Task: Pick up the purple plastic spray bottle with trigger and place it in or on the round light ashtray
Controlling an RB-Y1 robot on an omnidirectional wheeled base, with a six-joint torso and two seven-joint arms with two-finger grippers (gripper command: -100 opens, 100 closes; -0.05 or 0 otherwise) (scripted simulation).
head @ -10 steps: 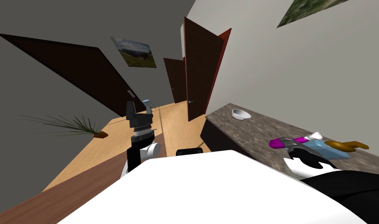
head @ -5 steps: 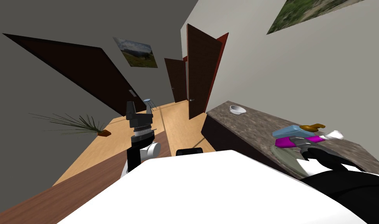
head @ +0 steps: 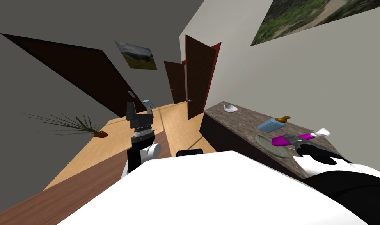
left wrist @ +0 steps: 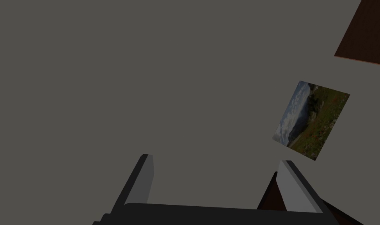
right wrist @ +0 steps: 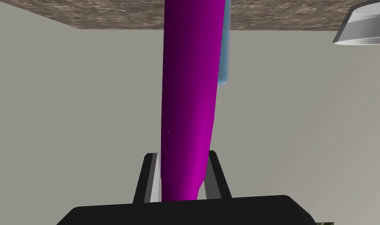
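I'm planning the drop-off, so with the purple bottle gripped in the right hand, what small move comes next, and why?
Probably carry the right hand along the counter toward the white ashtray. Its fingers press the purple spray bottle, and the ashtray sits at the counter's far end, past the blue bottle.

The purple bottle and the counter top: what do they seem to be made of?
The purple bottle looks like smooth, slightly glossy plastic: even colour with a soft sheen along its side. The counter top looks like matt stone: mottled grey-brown speckles, though it could be a printed laminate.
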